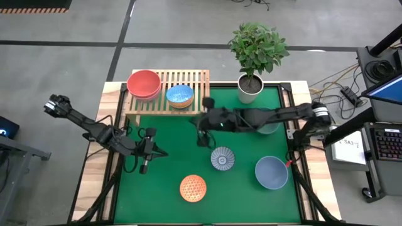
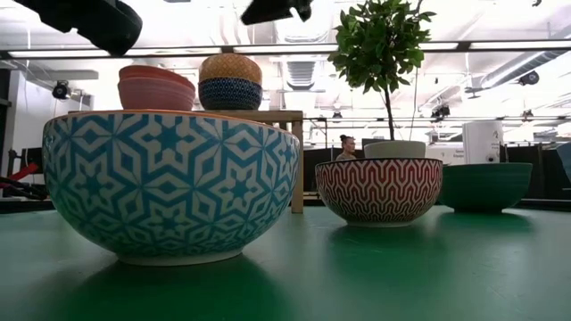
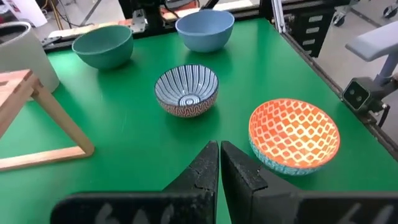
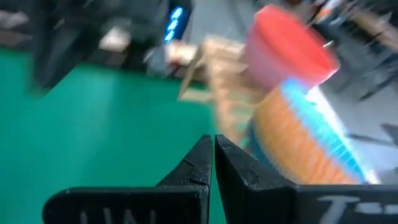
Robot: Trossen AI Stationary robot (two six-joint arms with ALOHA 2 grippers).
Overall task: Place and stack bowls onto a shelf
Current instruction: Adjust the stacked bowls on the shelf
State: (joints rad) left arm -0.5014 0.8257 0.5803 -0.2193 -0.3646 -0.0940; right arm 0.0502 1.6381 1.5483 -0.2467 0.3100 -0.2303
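Bowls are the subject, and we find them split between the shelf (image 1: 168, 94) and the green surface (image 1: 176, 150). In the high view the shelf sits at about eleven o'clock. It carries a red-and-pink stack (image 1: 144, 85) and, just beside it toward three o'clock, a light blue bowl (image 1: 180, 95) nested over others; the low view shows an orange patterned bowl and a dark patterned one in that pile.

Four bowls remain on the surface: the blue-white patterned bowl (image 1: 222, 158) near centre, the orange patterned bowl (image 1: 193, 188) at six o'clock, the slate-blue bowl (image 1: 271, 172) at four o'clock, and the dark teal bowl (image 3: 103, 45), partly hidden under the right arm in the high view. A potted plant (image 1: 254, 56) stands at one o'clock.

The left tool (image 1: 144, 164) hangs over the surface at eight o'clock, clenched on nothing. The right tool (image 1: 202, 137) sits just off the shelf's three o'clock end, likewise closed and empty; its wrist view is blurred.

We judge the task roughly half done. The bowls look like glazed ceramic: rigid, moderately heavy, slick and liable to chip. We recommend taking each by the rim, one finger inside the wall and one outside, and lowering gently, since a nested pile could slide or tip on the slats.
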